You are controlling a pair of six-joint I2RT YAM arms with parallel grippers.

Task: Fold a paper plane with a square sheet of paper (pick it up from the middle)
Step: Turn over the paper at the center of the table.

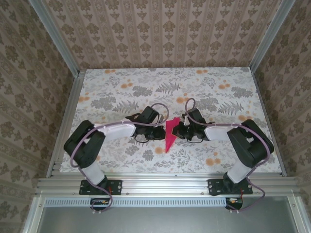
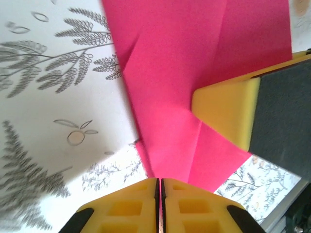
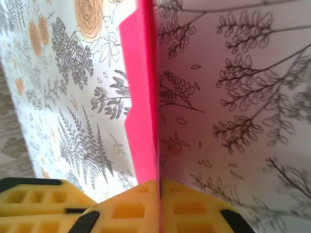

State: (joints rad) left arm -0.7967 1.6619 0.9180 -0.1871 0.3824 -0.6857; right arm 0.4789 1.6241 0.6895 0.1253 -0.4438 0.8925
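Observation:
The magenta-pink sheet, folded into a slim pointed paper plane (image 1: 169,137), stands on edge at the table's middle with its tip toward the near edge. My left gripper (image 1: 163,132) meets it from the left and my right gripper (image 1: 176,130) from the right. In the left wrist view the creased paper (image 2: 184,73) runs down into my left gripper (image 2: 159,187), whose jaws stand together but for a thin slit. A yellow fingertip of the right gripper (image 2: 221,109) presses on the paper there. In the right wrist view the paper (image 3: 141,97) is edge-on, with the right gripper (image 3: 158,187) shut on it.
A floral tablecloth (image 1: 146,87) covers the table, which is walled in by patterned wallpaper and aluminium posts. An aluminium rail (image 1: 165,182) runs along the near edge by the arm bases. The left gripper's yellow finger (image 3: 34,194) sits at the lower left of the right wrist view.

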